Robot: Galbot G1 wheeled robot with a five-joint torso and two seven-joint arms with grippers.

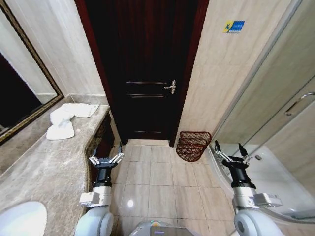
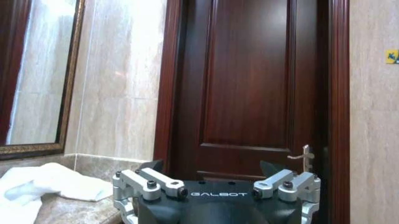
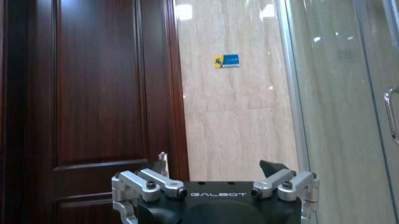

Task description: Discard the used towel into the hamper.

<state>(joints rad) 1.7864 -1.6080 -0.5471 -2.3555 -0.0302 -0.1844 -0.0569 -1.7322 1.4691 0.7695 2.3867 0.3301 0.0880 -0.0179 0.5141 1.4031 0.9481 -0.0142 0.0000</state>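
- The door (image 1: pixel 147 69), upper middle of the head view, looks like dark wood with a smooth, faintly glossy finish; its handle (image 1: pixel 171 87) is shiny metal.
- The countertop (image 1: pixel 44 167) at lower left is polished stone, mottled beige.
- The towel (image 1: pixel 66 119) at left on the counter is soft white cloth, matt and rumpled.
- The hamper (image 1: pixel 193 145), right of centre, is open woven reddish-brown bands with a slight sheen.
- The floor tiles (image 1: pixel 160 174) are glossy and reflect a light.
- The left gripper (image 1: pixel 106 158) and right gripper (image 1: pixel 229 151) have brushed silver metal links on matt black bodies.
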